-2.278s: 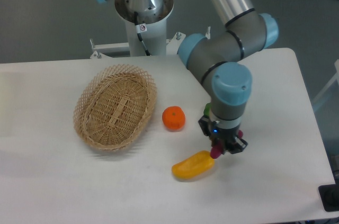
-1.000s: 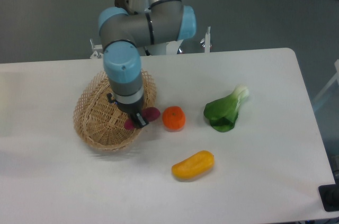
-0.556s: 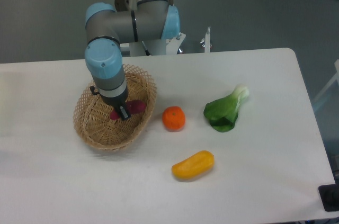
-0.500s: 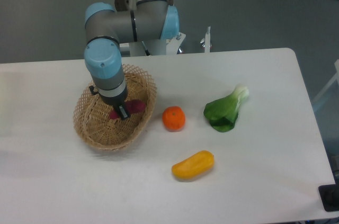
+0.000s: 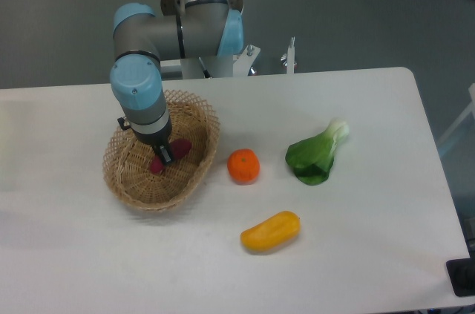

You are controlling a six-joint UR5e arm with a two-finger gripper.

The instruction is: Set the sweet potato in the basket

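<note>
1. The sweet potato (image 5: 169, 157) is a small red-purple thing. It is over the inside of the basket (image 5: 199, 115), being let go by the gripper (image 5: 164, 154). One end sticks out on each side of the fingers. I cannot tell if it touches the woven bottom or hangs just above it.

2. The gripper is opening around the sweet potato, letting it go. The arm reaches straight down into the basket.

3. The step now looks like the letting go. To do it well, the gripper should go low, so the sweet potato rests on the bottom or nearly does. Then the fingers should spread slowly. A drop from high up could make it roll or bounce toward the lacy rim.

4. After that the gripper should lift straight up, so it does not snag the wicker or drag the basket along.

5. The basket sits on the white table (image 5: 371, 254). Just beside it, to the right, is the orange (image 5: 243, 165). Farther right lies a green leafy vegetable (image 5: 316, 154). A yellow vegetable (image 5: 271, 230) lies nearer the front. None of them is in the way.
</note>
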